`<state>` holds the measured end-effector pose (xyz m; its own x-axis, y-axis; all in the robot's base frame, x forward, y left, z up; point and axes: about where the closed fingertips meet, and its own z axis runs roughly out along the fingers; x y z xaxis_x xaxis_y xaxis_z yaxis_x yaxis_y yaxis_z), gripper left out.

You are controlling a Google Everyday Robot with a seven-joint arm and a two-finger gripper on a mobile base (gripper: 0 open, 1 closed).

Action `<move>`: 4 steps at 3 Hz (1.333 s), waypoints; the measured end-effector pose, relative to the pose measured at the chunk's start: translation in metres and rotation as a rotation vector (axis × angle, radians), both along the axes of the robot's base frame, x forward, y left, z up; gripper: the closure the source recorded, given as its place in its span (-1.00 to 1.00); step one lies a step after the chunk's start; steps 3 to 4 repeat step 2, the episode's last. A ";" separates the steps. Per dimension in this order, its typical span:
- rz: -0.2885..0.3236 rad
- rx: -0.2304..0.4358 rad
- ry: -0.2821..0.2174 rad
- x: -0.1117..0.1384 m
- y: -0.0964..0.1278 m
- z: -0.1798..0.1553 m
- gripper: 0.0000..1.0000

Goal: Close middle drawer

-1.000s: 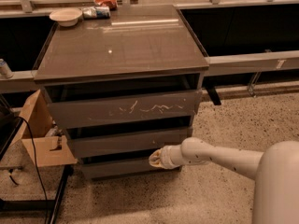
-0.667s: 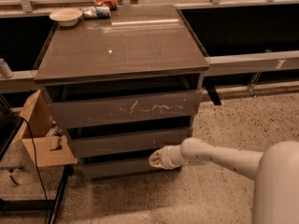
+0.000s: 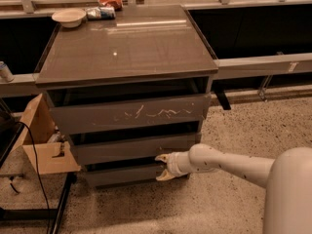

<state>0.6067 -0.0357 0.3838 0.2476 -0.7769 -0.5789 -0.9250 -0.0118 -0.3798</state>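
Two fingers (image 3: pixel 160 157) of the gripper (image 3: pixel 162 167) stand spread near the right end of the middle drawer (image 3: pixel 122 150), the upper one at its lower edge; that drawer sits slightly open below the scratched drawer (image 3: pixel 97 117).

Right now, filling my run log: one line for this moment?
gripper: open | position: at middle drawer front, lower edge | contact: cannot tell
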 end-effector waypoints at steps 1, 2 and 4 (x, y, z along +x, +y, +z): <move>0.000 0.000 0.000 0.000 0.000 0.000 -1.00; 0.000 0.000 0.000 0.000 0.000 0.000 -1.00; 0.000 0.000 0.000 0.000 0.000 0.000 -1.00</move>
